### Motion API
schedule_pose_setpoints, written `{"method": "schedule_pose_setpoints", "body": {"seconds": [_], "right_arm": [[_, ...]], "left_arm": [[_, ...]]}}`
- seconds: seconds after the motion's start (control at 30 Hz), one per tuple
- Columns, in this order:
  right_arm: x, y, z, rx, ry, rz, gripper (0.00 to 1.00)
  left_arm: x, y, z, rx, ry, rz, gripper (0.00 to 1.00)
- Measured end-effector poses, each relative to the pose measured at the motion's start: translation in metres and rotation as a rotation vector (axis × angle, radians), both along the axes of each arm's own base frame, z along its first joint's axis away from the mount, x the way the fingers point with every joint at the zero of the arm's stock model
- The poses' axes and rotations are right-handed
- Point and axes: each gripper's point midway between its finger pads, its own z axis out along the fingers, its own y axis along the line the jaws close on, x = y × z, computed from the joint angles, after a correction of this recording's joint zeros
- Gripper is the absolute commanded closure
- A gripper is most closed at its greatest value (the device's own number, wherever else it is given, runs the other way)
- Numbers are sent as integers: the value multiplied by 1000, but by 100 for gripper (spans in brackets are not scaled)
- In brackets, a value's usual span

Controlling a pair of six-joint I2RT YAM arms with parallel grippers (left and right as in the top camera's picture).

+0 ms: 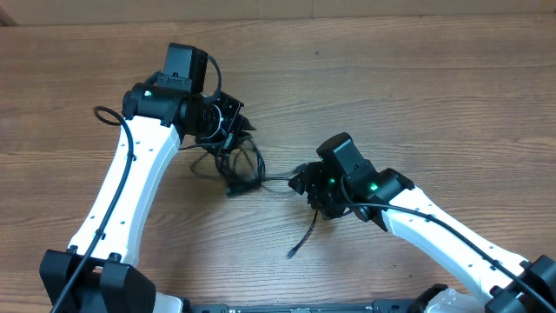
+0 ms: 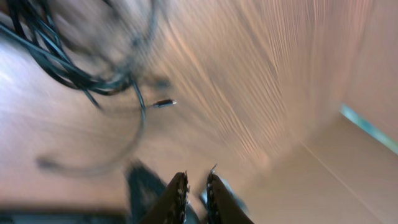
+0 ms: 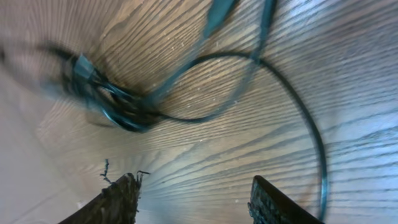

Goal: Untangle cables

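Now | cables point(image 1: 236, 165) bunched above tabletop point(image 1: 417, 87) | left gripper point(image 2: 197, 178) just beside the bunch, pressed together, empty | right gripper point(image 3: 196, 182) near the bunch, spread, one strand trailing toward it.

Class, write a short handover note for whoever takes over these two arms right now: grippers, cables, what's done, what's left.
Left gripper: shut, nothing seen between its fingers; the view is blurred.
Right gripper: open and empty, with a cable loop on the table ahead of it.
Cables: mostly bunched in a knot between the arms; one cord end trails out by the right arm.
Done: no cord fully separated.
Left: free each cord and lay them apart.
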Motion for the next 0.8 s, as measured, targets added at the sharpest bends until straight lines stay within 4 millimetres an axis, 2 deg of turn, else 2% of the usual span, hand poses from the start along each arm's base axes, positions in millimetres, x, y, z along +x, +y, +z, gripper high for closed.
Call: {"method": "schedule_pose_setpoints", "body": {"seconds": [0.07, 0.1, 0.13, 0.17, 0.2, 0.27, 0.37, 0.47, 0.53, 0.63, 0.73, 0.8], "right_arm": [[-1, -3, -2, -18, -6, 15, 37], [-1, -4, -3, -29, -8, 19, 36], [-1, -4, -3, -31, -11, 23, 34], [-1, -4, -3, -32, -14, 25, 31], [-1, -5, -3, -36, -18, 28, 29], [0, -6, -3, -42, -23, 29, 25], [1, -7, -4, -48, -28, 27, 22], [0, -8, -5, -57, -25, 24, 22], [-4, -12, -8, -77, -3, 23, 21], [-15, -23, -16, -127, 46, 21, 17], [-21, -32, -21, -171, 71, 12, 16], [-21, -35, -22, -184, 72, 8, 15]], "left_arm": [[10, 26, -10, 178, -75, -12, 62], [14, 37, -13, 257, -105, -26, 42], [16, 43, -15, 303, -121, -40, 30], [15, 48, -16, 333, -128, -57, 22], [13, 52, -18, 366, -125, -76, 20], [5, 59, -22, 411, -101, -111, 20], [-2, 64, -26, 456, -90, -176, 33], [-1, 60, -35, 478, -91, -241, 35], [1, 52, -50, 487, -70, -300, 38], [4, 38, -76, 491, -32, -374, 36], [15, 13, -99, 463, -63, -471, 23], [20, -3, -115, 448, -84, -531, 20]]}}
